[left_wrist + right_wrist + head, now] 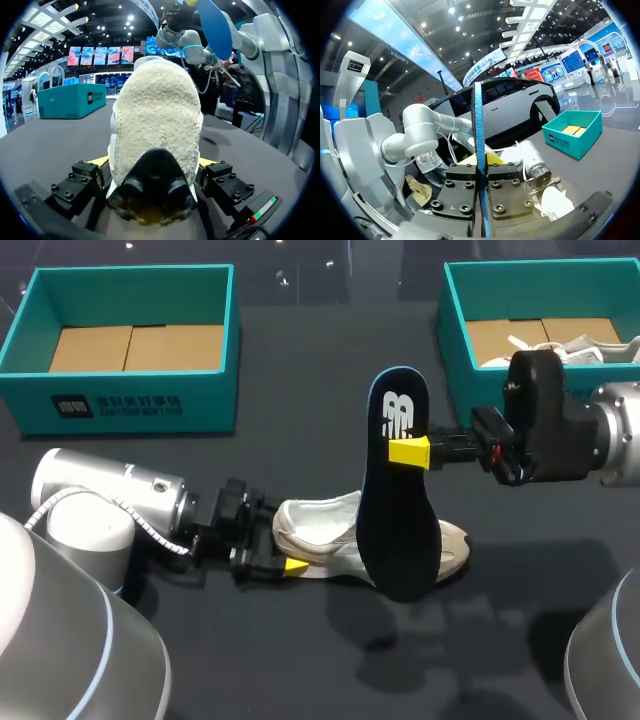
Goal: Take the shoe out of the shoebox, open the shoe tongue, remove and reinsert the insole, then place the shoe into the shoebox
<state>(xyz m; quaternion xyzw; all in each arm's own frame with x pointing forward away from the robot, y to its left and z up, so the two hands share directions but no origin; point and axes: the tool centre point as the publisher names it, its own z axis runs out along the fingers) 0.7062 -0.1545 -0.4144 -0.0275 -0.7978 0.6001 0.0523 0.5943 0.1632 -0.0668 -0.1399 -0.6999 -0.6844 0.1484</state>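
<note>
The left gripper (278, 540) is clamped on the heel of the white sneaker (320, 525), which rests on the black table (300, 370). The right gripper (406, 452) pinches the dark blue insole (400, 520), holding it above the sneaker.

Lit from overhead; soft shadows by the shoe (310, 525); glints on dark table (300, 370).

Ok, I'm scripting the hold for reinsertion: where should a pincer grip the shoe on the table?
Probably the heel, coming in level from the robot's left, as the left pincer has it: the shoe lies heel-left, toe-right, and the narrow heel fits between two fingers, leaving the opening clear for the insole.
</note>
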